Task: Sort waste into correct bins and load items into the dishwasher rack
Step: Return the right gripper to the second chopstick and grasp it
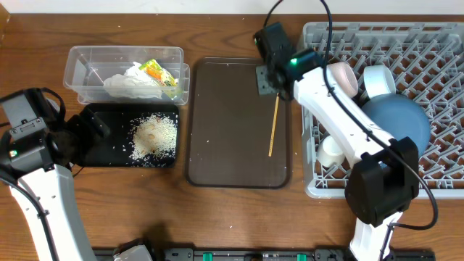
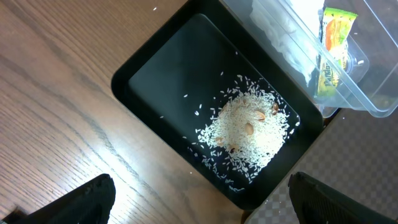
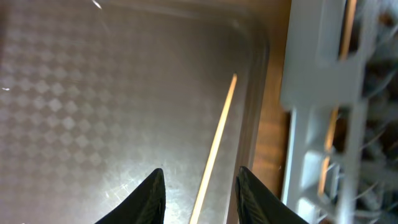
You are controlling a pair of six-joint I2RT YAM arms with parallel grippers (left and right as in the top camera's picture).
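Since one chopstick (image 1: 273,125) lies on the brown tray (image 1: 225,123) beside the dishwasher rack (image 1: 446,51), right jaws straddle it, narrowly apart, nothing held; likely lining up a pinch. Left jaws wide, empty, above rice (image 2: 249,130) in black tray (image 2: 161,81).

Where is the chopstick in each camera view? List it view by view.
Overhead: the chopstick lies on the right side of the brown tray.
Left wrist: not in it.
Right wrist: chopstick at lower centre, between the tips of the right pincer.
Shared landmark: the brown tray, in overhead and right wrist.
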